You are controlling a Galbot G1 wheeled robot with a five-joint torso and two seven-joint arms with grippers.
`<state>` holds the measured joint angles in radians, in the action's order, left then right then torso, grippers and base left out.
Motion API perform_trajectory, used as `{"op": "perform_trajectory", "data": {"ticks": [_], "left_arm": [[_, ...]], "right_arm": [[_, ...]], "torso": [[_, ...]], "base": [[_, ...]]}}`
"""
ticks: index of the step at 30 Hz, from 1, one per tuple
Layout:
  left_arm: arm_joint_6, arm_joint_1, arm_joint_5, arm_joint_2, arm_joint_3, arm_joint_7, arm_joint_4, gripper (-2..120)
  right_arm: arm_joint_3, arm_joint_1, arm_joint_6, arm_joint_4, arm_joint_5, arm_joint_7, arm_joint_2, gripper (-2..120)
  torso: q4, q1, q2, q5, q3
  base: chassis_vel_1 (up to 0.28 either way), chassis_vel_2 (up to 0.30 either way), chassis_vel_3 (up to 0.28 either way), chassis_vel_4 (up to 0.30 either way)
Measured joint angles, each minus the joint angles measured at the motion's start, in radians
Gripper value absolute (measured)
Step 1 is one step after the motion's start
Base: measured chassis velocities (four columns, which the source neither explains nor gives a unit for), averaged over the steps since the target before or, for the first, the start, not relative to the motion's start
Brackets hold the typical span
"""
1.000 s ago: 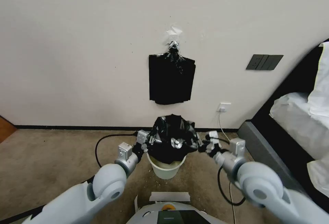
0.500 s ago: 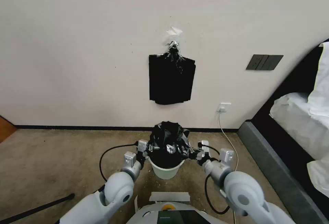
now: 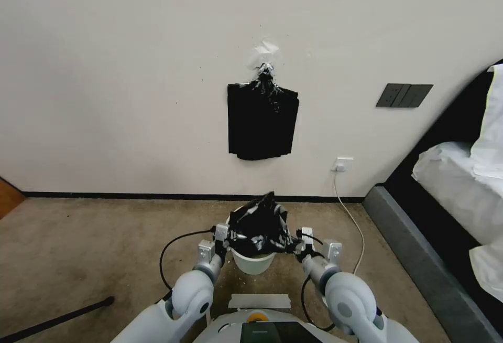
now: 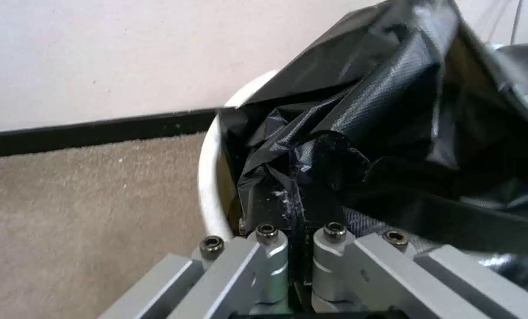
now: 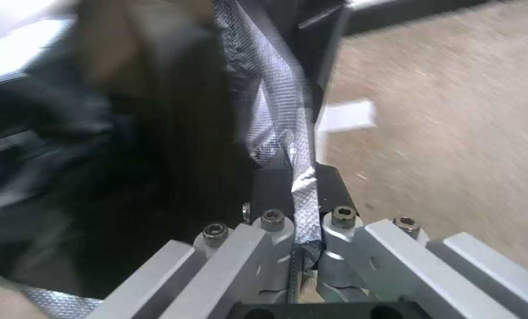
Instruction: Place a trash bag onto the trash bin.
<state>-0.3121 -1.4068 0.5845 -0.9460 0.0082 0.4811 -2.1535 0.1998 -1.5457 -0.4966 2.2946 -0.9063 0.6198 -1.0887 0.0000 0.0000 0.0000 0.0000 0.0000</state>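
The left gripper (image 3: pixel 229 236) and right gripper (image 3: pixel 293 245) each pinch an edge of the trash bag (image 3: pixel 259 226), fingers closed tight on the black plastic. The crumpled bag sits in the mouth of the trash bin (image 3: pixel 252 263), which stands on the carpet (image 3: pixel 94 248) below a stack of bags (image 3: pixel 261 121) on the wall.

Both arms are reaching forward and downward, elbows bent, forearms converging. The left gripper (image 3: pixel 229 236) is sitting at the left side of the trash bag (image 3: pixel 259 225), jaws clamping a fold of film. The right gripper (image 3: pixel 294 246) is mirroring it opposite, jaws pinching the bag's edge.
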Motion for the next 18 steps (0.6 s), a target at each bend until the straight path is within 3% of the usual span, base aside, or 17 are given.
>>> {"op": "perform_trajectory", "data": {"ticks": [6,18], "left_arm": [[-0.006,-0.076,0.0,0.011,-0.035,0.012,-0.044,0],[-0.01,-0.185,-0.006,-0.01,-0.079,0.014,-0.07,0]], "right_arm": [[-0.007,0.003,-0.024,-0.025,-0.05,0.063,-0.047,0],[-0.013,0.008,-0.043,-0.071,-0.106,0.086,-0.07,0]], "torso": [[0.0,0.0,0.0,-0.0001,0.0],[0.0,0.0,0.0,0.0,0.0]], "base": [[0.0,0.0,0.0,0.0],[0.0,0.0,0.0,0.0]]}}
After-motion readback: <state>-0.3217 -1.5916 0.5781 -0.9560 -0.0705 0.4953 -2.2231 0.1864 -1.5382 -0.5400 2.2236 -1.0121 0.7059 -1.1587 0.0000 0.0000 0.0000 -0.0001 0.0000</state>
